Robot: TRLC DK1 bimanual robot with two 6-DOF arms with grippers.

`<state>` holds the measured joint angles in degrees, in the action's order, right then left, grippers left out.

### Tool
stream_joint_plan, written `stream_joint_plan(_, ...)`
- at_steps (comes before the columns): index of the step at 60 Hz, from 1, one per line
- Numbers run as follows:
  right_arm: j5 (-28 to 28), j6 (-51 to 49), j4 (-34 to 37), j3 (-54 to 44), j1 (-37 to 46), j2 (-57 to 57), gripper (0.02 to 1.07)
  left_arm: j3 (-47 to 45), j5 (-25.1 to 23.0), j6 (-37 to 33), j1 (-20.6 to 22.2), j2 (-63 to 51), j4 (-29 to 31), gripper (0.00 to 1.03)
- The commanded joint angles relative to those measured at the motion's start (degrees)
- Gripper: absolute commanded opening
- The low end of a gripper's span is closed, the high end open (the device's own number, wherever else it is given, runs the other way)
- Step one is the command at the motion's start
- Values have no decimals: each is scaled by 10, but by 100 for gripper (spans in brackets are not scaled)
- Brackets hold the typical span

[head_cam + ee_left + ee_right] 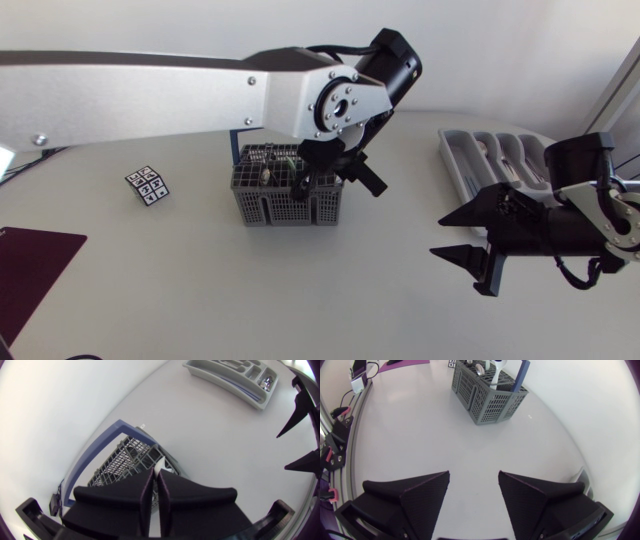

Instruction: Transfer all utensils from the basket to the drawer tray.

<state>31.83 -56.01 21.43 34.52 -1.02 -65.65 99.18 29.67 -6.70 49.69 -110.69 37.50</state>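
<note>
Utensil [161, 466], white, standing in basket [117, 462] | clamped by left gripper [156, 474] | right gripper [473, 474] wide open, well apart

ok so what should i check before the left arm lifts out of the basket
1. Left gripper grip on the white utensil: ok, both fingers press it from two sides.
2. Utensil clear of the basket: not ok, it sits down inside.
3. Right gripper open and empty: ok.
4. Route to the tray: cannot tell, the right gripper hangs close to that line.
5. Free slots in the tray: ok, though most already hold utensils.
</note>
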Motion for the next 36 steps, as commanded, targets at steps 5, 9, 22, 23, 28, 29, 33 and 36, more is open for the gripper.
stream_joint_plan(5, -2, 30, -2, -10, -15, 24, 74, -23, 8, -16, 12, 58, -2, 6)
stream_joint_plan(9, -4, 38, -2, -10, -23, 33, 74, -30, 8, -19, 16, 74, -3, 6)
stream_joint_plan(22, -11, 60, -2, -11, -45, 54, 74, -55, 8, -20, 13, 92, -17, 6)
stream_joint_plan(23, -12, 62, -2, -11, -47, 55, 74, -57, 8, -20, 11, 91, -19, 6)
stream_joint_plan(28, -16, 64, -2, -16, -51, 64, 74, -66, 7, -15, 2, 87, -23, 6)
stream_joint_plan(29, -16, 64, -2, -17, -51, 65, 74, -68, 7, -13, -1, 85, -23, 6)
stream_joint_plan(33, -17, 65, -1, -19, -51, 70, 74, -74, 6, -11, -6, 80, -23, 6)
stream_joint_plan(36, -19, 65, 0, -21, -51, 75, 74, -78, 3, -8, -9, 77, -23, 6)
